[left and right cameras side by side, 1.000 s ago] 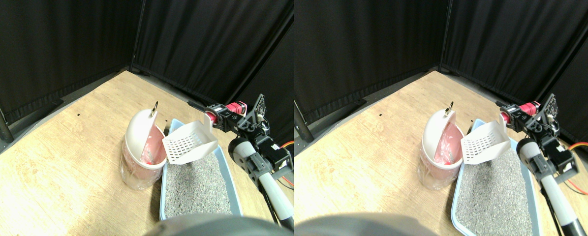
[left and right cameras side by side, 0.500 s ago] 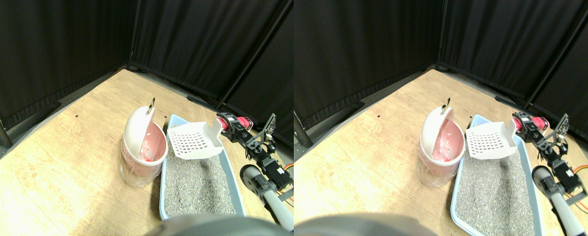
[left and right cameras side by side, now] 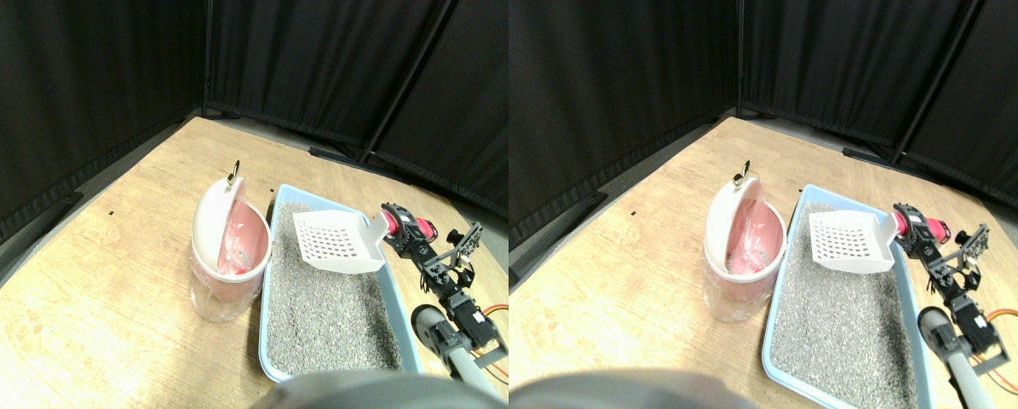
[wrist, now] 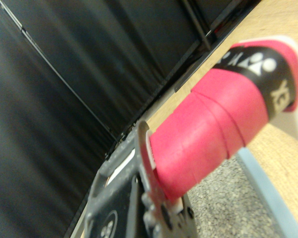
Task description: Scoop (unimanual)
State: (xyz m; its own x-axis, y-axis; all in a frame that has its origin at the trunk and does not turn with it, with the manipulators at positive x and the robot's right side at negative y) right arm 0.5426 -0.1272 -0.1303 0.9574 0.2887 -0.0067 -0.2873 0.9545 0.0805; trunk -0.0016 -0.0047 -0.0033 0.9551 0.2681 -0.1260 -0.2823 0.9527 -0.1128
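A wooden floor (left and right cameras side by side: 91, 281) is seen in the stereo pair view, closed off behind by black curtains (left and right cameras side by side: 304, 60). On it, toward 5 o'clock of the view's centre, a pale blue litter tray (left and right cameras side by side: 277, 226) filled with grey litter (left and right cameras side by side: 321, 307) is laid. Touching or just beside its 9 o'clock edge, a white bin (left and right cameras side by side: 219, 256) with a pink liner and a tipped-open swing lid is stood.

The right manipulator (left and right cameras side by side: 445, 298) is reached in from 5 o'clock, with its gripper (left and right cameras side by side: 399, 232) at the tray's 2 o'clock edge. A white slotted scoop (left and right cameras side by side: 334, 241) is carried above the far part of the litter, its perforated blade pointed toward the bin and nothing visible in it. In the wrist view the scoop's pink wrapped handle (wrist: 213, 129) is seen running out of the dark jaw frame (wrist: 124, 203). The handle appears to be gripped by the fingers, since the scoop is held clear of the litter, though the gap itself is not shown.

The scoop is judged to be ready for a pass through the litter. Trouble could be caused by too steep a dive, by which the blade would be jammed against the tray bottom and the tray shoved into the bin. The handle could be twisted in the grip by drag, and litter could be flung over the rim onto the floor.
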